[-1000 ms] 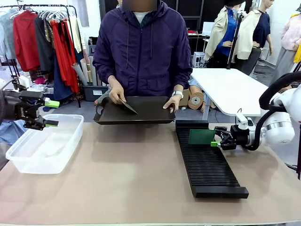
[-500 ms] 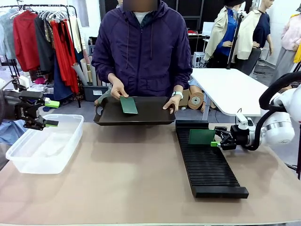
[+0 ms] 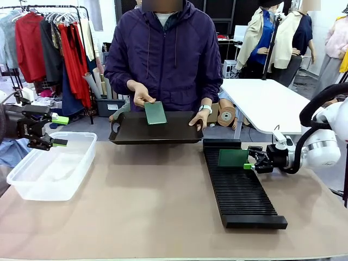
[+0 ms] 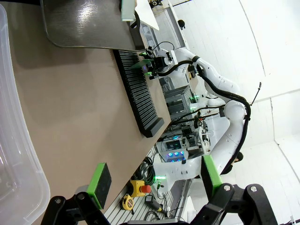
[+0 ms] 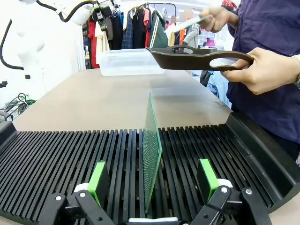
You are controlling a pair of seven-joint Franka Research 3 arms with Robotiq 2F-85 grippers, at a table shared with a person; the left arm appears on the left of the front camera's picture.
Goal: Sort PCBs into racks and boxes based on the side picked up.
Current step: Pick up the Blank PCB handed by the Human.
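While a person's hand (image 3: 140,95) holds one PCB (image 3: 155,113) above the tray (image 3: 174,133), upper centre, the right end effector (image 3: 252,161) gapes astride a racked PCB (image 3: 233,158) and the left end effector (image 3: 58,131) gapes near the box (image 3: 51,176), so next likely comes grasping the offered board

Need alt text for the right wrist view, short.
A green PCB stands on edge in a slot of the black rack, untouched between the open fingers of the right gripper. Beyond, a person holds a black tray in one hand and a second PCB in the other; a clear box sits farther back.
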